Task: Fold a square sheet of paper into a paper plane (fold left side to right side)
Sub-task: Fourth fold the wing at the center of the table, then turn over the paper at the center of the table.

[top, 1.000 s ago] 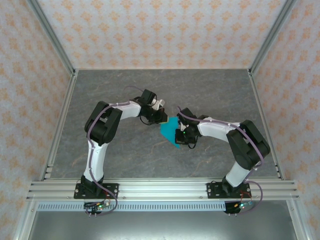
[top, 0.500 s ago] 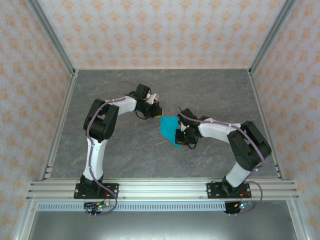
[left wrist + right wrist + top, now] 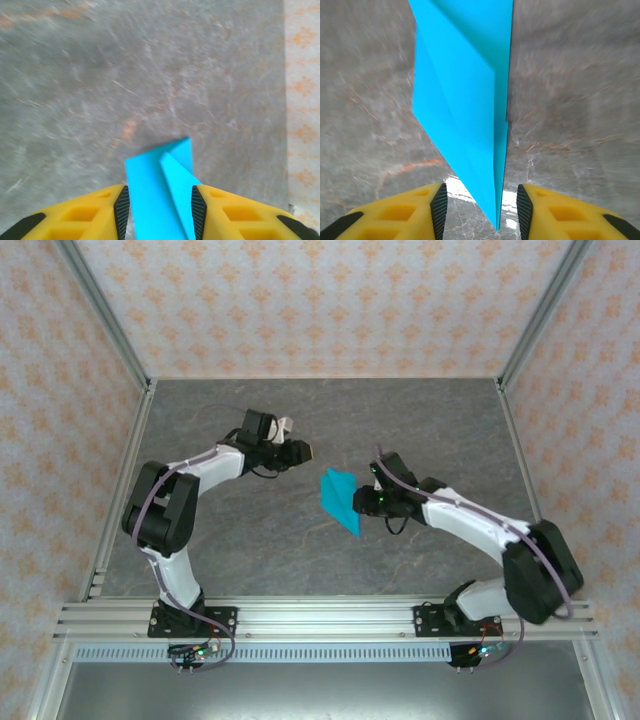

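Note:
The paper plane lies flat on the grey table as a narrow cyan-blue dart, its sharp tip toward the near right. My left gripper hovers open just up and left of it; in the left wrist view the paper plane shows between the spread yellow fingers, not pinched. My right gripper is open at the paper's right edge. In the right wrist view the paper plane points its tip into the gap of the right gripper, touching neither pad.
Patterned walls and aluminium posts enclose the table on three sides. A metal rail runs along the near edge by the arm bases. Bare table surface surrounds the paper.
Both grippers have drawn back from the paper: the left arm swung away to the left, the right arm pulled off to the right. The paper now lies uncovered and flatter.

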